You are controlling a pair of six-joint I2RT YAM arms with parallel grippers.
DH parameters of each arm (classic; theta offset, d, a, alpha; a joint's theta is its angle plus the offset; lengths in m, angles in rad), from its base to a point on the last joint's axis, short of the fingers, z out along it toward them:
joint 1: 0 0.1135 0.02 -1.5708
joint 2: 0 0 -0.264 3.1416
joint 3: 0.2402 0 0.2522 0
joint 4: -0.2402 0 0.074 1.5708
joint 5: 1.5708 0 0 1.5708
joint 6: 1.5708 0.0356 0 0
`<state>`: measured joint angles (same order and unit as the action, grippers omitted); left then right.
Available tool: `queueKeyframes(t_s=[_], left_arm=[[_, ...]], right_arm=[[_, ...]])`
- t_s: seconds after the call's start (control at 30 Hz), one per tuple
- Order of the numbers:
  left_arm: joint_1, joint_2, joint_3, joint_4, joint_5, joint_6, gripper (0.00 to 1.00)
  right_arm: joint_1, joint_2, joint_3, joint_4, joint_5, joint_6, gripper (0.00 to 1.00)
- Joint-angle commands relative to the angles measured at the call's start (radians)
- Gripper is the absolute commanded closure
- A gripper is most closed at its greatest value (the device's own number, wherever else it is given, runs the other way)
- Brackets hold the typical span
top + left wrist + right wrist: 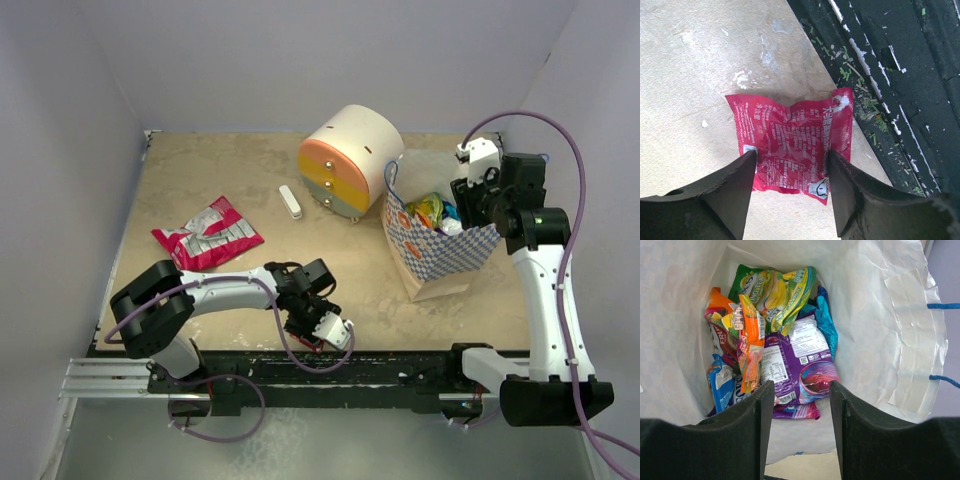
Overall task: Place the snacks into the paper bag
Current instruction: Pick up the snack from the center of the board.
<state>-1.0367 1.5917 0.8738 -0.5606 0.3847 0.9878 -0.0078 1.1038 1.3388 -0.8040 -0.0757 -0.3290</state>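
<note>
A small red snack packet (790,137) lies flat on the tan table by the front edge. My left gripper (791,154) hangs over its near end, jaws open and straddling it, one fingertip at each side edge. A bigger red-and-silver snack (208,236) lies at the left. The paper bag (452,255) stands open at the right. Inside it are green (775,287), orange (751,335), purple (802,365) and blue (721,385) snacks. My right gripper (801,387) hovers open over the bag's mouth (472,195), holding nothing.
A cream round drawer unit (350,160) stands at the back middle, with a small white stick (290,201) to its left. The black front rail (900,75) runs just beside the small red packet. A blue cord handle stands at the bag's left rim.
</note>
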Motion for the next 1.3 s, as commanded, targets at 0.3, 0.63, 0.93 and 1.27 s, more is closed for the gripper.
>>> queueKeyframes(t_s=[0.3,0.63,0.93,1.27], left_arm=[[0.052,-0.039,0.083,-0.054,0.019,-0.019,0.64],[0.171,-0.123,0.126,-0.066,0.120,-0.071,0.93],[0.340,-0.267,0.151,-0.049,0.211,-0.142,1.00],[0.514,-0.301,0.331,-0.138,0.331,-0.146,1.00]], right_arm=[[-0.004,0.010,0.118,0.015,-0.130,-0.065,0.45],[-0.004,0.071,0.272,-0.015,-0.259,-0.088,0.44],[0.006,0.090,0.394,0.029,-0.624,-0.086,0.42],[0.253,0.146,0.442,0.126,-0.730,-0.104,0.40]])
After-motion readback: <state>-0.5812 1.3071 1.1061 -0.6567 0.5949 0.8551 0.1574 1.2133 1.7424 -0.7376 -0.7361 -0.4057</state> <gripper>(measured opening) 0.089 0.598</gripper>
